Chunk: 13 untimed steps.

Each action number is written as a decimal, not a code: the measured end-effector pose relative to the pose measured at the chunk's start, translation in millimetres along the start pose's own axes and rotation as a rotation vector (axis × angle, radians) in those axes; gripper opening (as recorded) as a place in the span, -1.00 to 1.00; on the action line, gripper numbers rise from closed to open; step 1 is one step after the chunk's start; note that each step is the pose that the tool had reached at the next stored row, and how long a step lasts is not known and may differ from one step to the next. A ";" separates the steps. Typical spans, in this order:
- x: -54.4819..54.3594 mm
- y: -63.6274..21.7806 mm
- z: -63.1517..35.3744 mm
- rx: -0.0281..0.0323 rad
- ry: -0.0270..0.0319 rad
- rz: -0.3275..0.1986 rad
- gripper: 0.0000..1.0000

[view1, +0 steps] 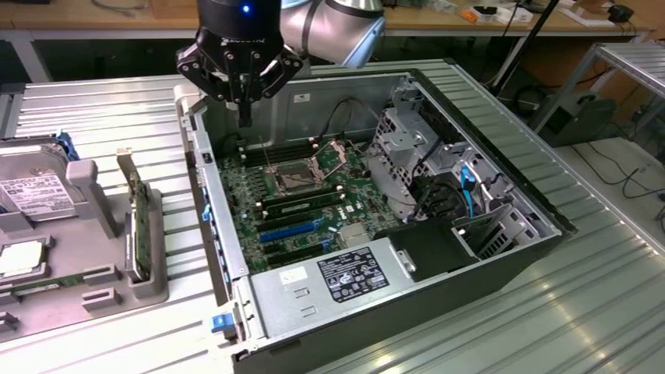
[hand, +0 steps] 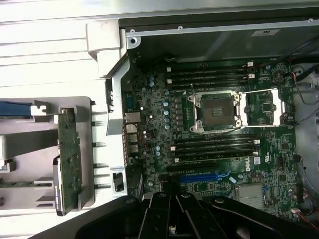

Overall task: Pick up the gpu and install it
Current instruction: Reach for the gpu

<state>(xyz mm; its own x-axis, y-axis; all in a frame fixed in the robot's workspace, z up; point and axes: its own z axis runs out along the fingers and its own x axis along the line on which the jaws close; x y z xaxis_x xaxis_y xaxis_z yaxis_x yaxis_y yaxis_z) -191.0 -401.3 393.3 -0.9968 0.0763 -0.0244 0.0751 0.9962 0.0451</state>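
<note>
Gpu (view1: 133, 218), upright in the holder (view1: 151, 273), is judged light, stiff and fragile: grasp its board edges; jaws are closed, empty.

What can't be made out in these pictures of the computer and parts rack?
- Exterior view: the gpu stands edge-on in the gray holder; its fan face is hidden.
- Exterior view: the hard drive is cut off by the picture's left edge.
- Wrist view: the gripper hides some slots of the motherboard.
</note>
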 end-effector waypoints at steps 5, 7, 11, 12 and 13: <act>4.8 -0.7 -0.2 0.0000 0.0000 0.000 -0.80; 6.7 -1.0 -0.2 0.0001 0.0000 0.000 -0.80; 12.5 -1.8 -0.4 0.0000 0.0000 0.000 -0.80; 14.2 -2.0 -0.4 0.0000 0.0000 0.000 -0.80; 15.6 -2.2 -0.5 0.0000 0.0000 0.000 -0.80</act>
<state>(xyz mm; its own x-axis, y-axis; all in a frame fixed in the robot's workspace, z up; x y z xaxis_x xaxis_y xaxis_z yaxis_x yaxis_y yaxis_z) -206.8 -402.3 393.3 -0.9968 0.0763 -0.0244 0.0751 0.9962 0.0451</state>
